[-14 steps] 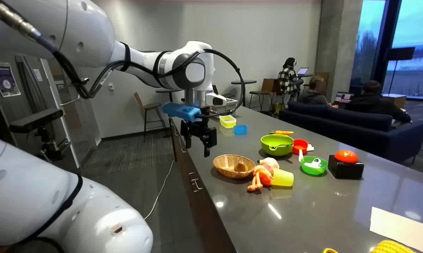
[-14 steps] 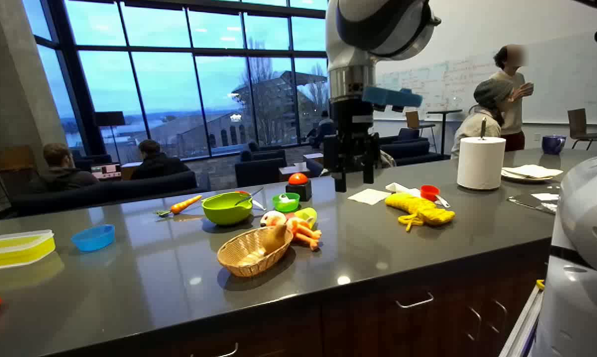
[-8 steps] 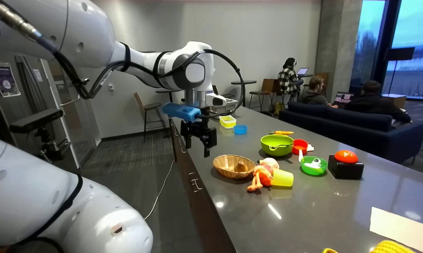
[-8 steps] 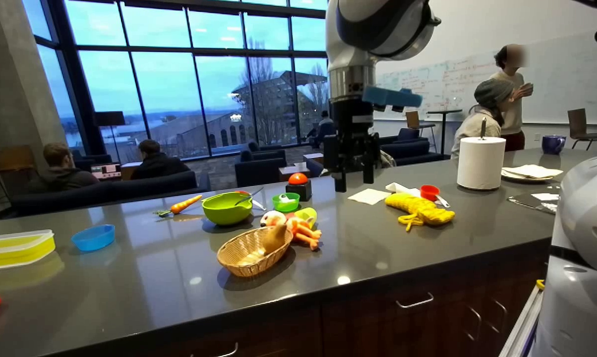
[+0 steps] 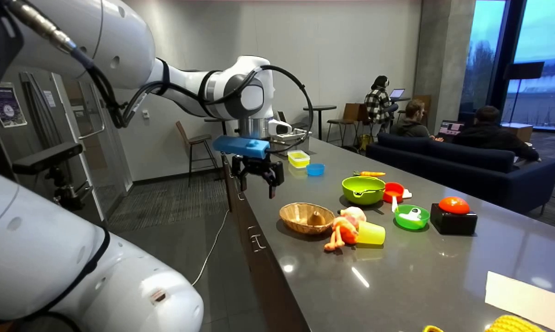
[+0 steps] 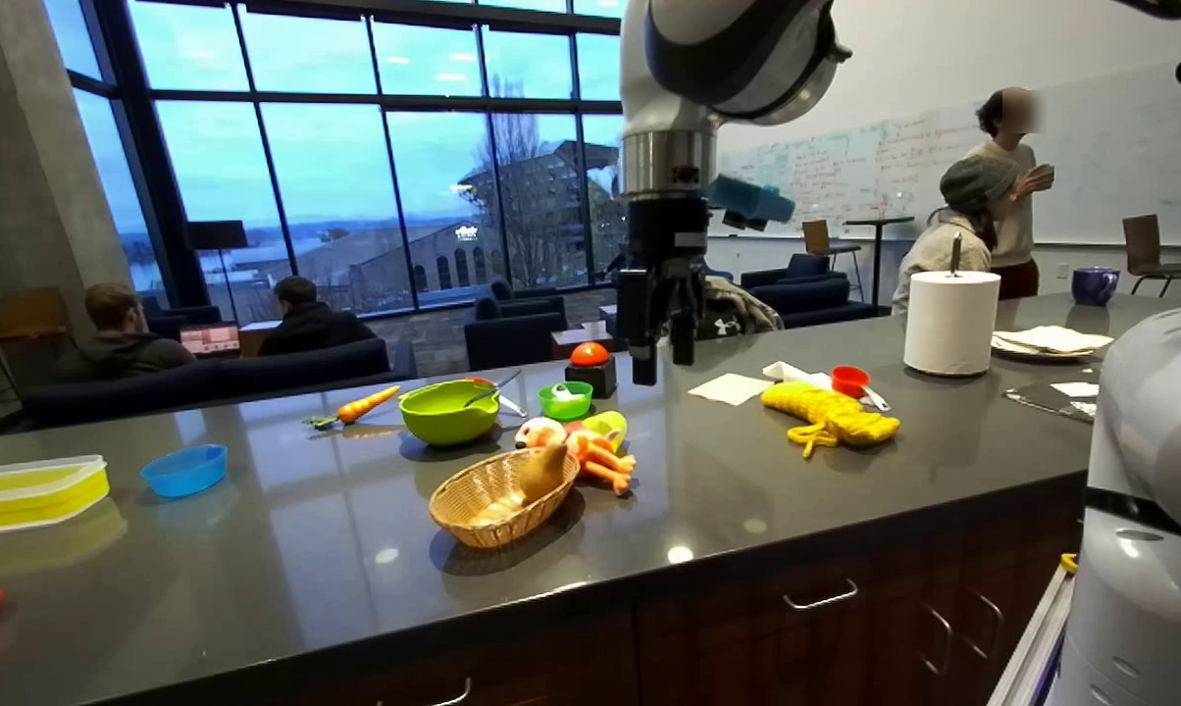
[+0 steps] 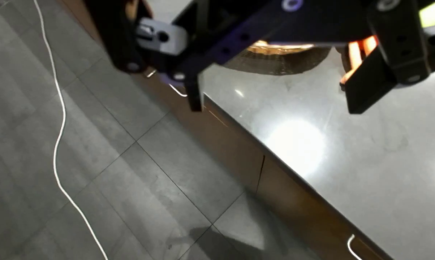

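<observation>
One brown, pear-shaped thing (image 6: 543, 476) sits in the wicker basket (image 6: 500, 531) on the counter (image 5: 333, 295), close to its edge. Nothing is picked up yet: the gripper (image 5: 257, 190) hangs in the air, not touching the basket, fingers wide apart with nothing between them. A soft orange toy (image 5: 345, 228) lies just beside the basket. Past the edge, the floor (image 7: 130, 187) is well below.

Wht arm (image 5: 125, 46), blk cables (image 5: 302, 87), blk gripper (image 5: 257, 190)

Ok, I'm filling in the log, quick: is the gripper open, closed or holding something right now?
Gripper: open, holding nothing.
</observation>
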{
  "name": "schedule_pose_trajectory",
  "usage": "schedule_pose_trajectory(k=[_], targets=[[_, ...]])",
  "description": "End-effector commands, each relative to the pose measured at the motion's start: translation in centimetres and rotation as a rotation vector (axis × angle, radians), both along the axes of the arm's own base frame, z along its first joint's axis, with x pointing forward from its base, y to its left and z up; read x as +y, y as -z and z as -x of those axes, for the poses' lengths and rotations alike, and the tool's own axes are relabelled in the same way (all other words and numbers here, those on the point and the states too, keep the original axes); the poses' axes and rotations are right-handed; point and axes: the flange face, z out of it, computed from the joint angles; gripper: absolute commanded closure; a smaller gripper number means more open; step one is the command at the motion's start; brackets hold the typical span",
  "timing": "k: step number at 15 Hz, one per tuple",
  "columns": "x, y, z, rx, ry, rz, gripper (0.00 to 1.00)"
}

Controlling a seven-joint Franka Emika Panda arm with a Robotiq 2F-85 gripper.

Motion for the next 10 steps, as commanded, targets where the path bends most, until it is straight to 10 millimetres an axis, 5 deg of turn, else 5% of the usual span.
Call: schedule_pose_trajectory(k=[1,10], targets=[[4.2,0.4,-1.6,-0.029,-0.2,0.001,0.0],[17.4,5.0,-2.5,-0.018,-0.697,0.016,0.0]])
